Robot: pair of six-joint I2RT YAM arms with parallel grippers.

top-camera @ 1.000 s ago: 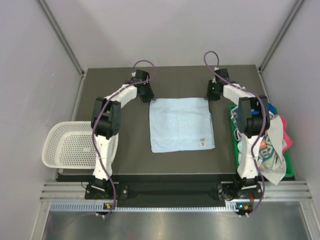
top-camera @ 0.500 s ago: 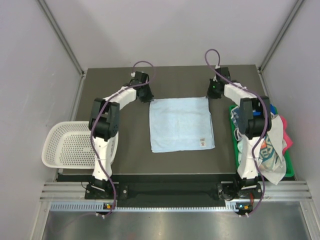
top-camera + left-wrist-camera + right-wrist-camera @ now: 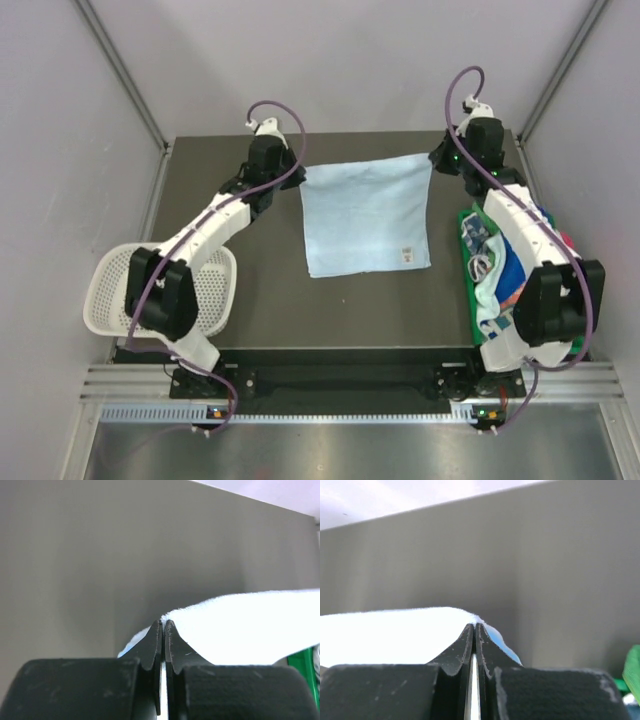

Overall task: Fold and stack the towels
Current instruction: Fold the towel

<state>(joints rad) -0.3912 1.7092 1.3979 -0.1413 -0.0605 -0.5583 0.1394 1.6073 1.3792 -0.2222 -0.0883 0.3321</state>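
Far L: white basket [image 3: 115, 290] on L edge of table [image 3: 260, 310], partly sticking out past it. L arm reaching over basket and up to far side of table. At its tip, L claw [image 3: 298, 172], clenched tight on far-L corner of pale blue towel [image 3: 368, 215]. In L wrist view, both fingers [image 3: 154, 640] pressed together w/ the towel corner pinched at the tips, cloth running off to the R, dark table behind.

Middle: same towel, spread open, abt square. Far edge stretched btwn the 2 claws, near back of table. Near part flat on table. Small tag [image 3: 407, 255] by near-R corner. Well apart from basket. R edge near the tray, not touching it.

R side: R claw [image 3: 438, 160], also clenched, grasping far-R corner of that towel. In R wrist view, fingers [image 3: 487, 645] shut on the corner, cloth going off to the L, a small blue fold just R of the tips.

Far R: green tray [image 3: 470, 300] along R edge of table. Inside, heap of more towels [image 3: 500, 285]: white w/ print, royal blue, a bit of pink at the far side. R arm over the heap, hiding part of it. Can't tell how many in there.
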